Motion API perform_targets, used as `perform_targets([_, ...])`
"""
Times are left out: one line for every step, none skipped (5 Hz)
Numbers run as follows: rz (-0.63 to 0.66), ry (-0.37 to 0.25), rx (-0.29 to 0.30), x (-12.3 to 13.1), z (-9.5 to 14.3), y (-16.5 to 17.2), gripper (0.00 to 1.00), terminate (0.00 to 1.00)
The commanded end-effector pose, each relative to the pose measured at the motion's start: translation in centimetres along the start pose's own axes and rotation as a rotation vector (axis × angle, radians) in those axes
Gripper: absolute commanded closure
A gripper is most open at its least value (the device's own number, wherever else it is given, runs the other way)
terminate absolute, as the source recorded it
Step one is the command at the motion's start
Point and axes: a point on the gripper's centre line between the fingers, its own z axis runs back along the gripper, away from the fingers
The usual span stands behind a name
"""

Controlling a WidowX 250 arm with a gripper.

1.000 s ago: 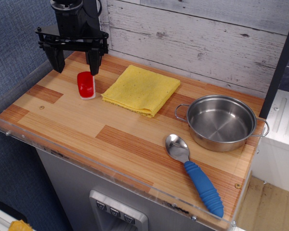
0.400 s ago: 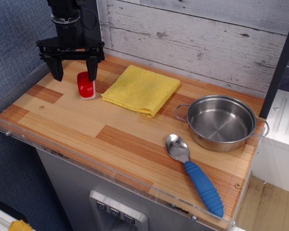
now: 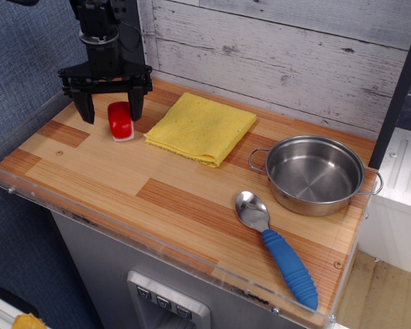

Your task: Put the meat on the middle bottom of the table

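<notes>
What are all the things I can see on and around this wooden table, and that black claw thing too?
meat: one, glossy red top on a white base, far left of the table, between the pincer's two fingers
cloth: one, yellow, folded, at the back, just right of the meat
pot: one, silver metal with two small handles, empty, right side
spoon: one, silver bowl with a blue ribbed handle, front right, in front of the pot
table: one, light and reddish-brown planks with a clear rim
wall: grey-white planks, behind the table
pincer: one, black, open, lowered around the meat, one finger on each side of it
</notes>
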Motion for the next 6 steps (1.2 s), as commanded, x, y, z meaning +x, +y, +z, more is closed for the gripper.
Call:
perform_targets([0.079,-0.018,-0.011,0.1,0.3,1.0,0.0,0.0])
perform_targets([0.08,-0.018,-0.004,0.3,0.3,1.3,0.0,0.0])
perform_targets([0.072,-0.022,-0.005,0.4,0.5,1.4,1.0,0.0])
perform_targets([0.076,-0.031,0.001,0.5,0.9,1.5,1.0,0.0])
perform_targets([0.074,-0.04,-0.001,0.4,1.1,1.4,1.0,0.0])
perform_targets([0.072,-0.054,0.005,0.4,1.8,1.4,1.0,0.0])
